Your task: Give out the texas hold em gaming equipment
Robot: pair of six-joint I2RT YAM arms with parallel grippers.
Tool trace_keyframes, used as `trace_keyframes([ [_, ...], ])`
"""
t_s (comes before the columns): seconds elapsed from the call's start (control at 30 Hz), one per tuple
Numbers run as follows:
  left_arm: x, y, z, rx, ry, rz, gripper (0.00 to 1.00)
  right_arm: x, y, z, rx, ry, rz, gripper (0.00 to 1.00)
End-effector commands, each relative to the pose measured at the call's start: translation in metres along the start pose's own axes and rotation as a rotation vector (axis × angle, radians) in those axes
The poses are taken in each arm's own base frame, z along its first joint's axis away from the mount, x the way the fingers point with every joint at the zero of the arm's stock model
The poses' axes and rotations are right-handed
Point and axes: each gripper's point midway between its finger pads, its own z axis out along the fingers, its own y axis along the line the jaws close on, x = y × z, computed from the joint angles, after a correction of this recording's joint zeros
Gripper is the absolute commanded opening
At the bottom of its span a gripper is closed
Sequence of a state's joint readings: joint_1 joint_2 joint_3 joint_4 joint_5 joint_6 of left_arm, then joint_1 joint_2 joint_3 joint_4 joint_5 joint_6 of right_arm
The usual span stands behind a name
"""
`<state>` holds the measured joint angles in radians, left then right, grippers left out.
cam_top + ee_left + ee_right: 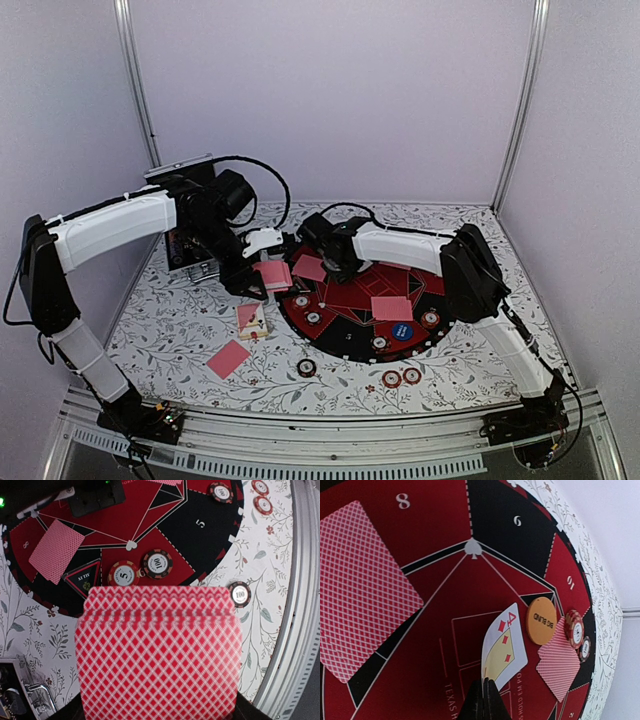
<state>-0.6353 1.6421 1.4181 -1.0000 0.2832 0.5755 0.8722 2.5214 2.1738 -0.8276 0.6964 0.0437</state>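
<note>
Deck of cards (157,655) sits pinched in your left gripper (260,281) at the mat (445,605) rim. Your right gripper (484,686) pinches a four of diamonds (505,647) by its edge above the mat, and on so thin a hold it could slip askew.

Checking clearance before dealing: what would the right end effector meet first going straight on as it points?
Probably the round mat, its red field below the white spade mark. The right end effector, shut on the four of diamonds, has no chip in that line; the orange disc lies aside. Depth is unclear.
</note>
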Motion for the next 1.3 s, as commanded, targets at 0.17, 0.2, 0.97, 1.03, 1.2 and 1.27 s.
trace_keyframes([
  [0.17,-0.008,0.004,-0.012,-0.017,-0.045,0.014,0.0,-0.005,0.035,0.006,-0.138,-0.028,0.029,0.06],
  [0.2,-0.007,0.003,-0.012,-0.017,-0.045,0.013,0.0,-0.006,0.036,0.007,-0.142,-0.033,0.029,0.07],
  [0.97,-0.006,0.005,-0.012,-0.019,-0.048,0.01,0.0,-0.01,0.019,0.042,-0.137,-0.047,0.012,0.33],
  [1.03,-0.006,0.005,-0.012,-0.019,-0.046,0.009,0.0,-0.009,0.019,0.041,-0.165,-0.04,0.024,0.49],
  [1.2,-0.006,0.005,-0.012,-0.017,-0.047,0.007,0.0,-0.011,0.015,0.033,-0.247,-0.038,0.071,0.64],
  [1.27,-0.006,0.005,-0.012,-0.017,-0.047,0.006,0.0,-0.013,0.013,0.028,-0.288,-0.039,0.096,0.7],
])
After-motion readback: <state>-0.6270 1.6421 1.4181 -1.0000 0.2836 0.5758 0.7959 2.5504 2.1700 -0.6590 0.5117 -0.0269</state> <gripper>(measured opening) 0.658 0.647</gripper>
